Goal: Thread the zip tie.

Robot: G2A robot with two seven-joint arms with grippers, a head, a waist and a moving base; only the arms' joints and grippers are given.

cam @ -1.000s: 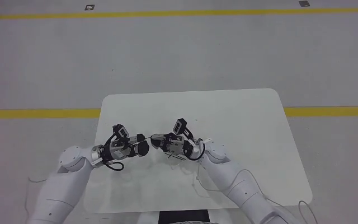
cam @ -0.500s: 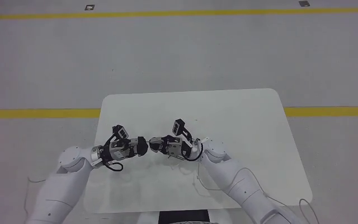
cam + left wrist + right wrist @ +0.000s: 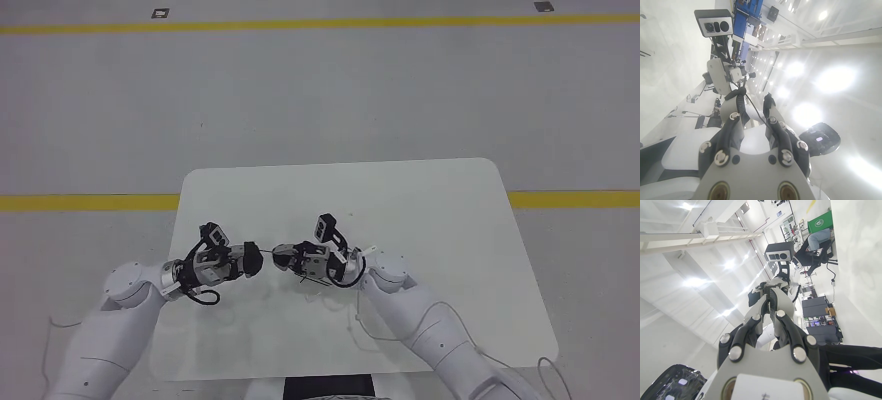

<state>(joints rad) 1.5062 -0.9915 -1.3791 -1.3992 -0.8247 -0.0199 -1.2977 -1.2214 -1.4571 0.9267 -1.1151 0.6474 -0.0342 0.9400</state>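
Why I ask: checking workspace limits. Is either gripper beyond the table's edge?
No, both the left gripper and right gripper sit over the white table.

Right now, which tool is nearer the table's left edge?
Left. The left tool hangs over the table left of centre; the right tool, pinching the zip tie, faces it tip to tip from the right.

Thin black zip tie (image 3: 755, 109), slanted, airborne.

Ceiling lamps (image 3: 836, 77) bloom into white glare in both bowed wrist views; table (image 3: 430, 200) evenly bright.
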